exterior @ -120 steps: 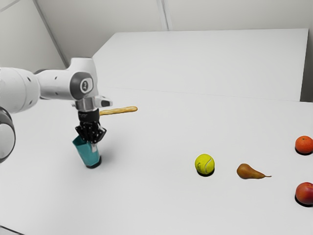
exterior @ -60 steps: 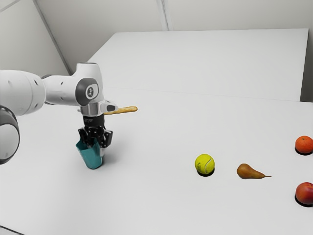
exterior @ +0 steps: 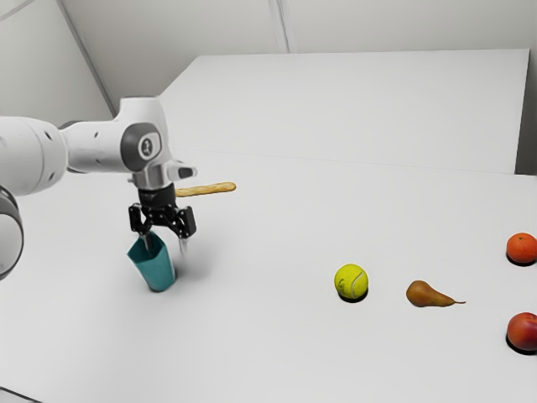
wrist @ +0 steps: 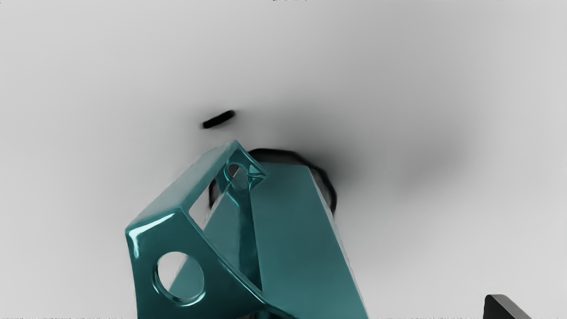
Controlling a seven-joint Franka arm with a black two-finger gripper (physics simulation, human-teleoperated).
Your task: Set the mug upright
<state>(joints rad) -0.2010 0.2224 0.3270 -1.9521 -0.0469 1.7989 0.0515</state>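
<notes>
Pincer [exterior: 166, 248] higher again, fingers wider apart

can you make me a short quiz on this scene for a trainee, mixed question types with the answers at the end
1. True or false: in the exterior view, the tennis ball lies between the mug and the pear.

2. Which of these is farthest toward the exterior view's left?
a) the pear
b) the baguette
c) the orange

3. Fill in the blank with "open" or "shut": by the mug, the jaws of the gripper stand ____.

Key: 1. true; 2. b; 3. open
</notes>
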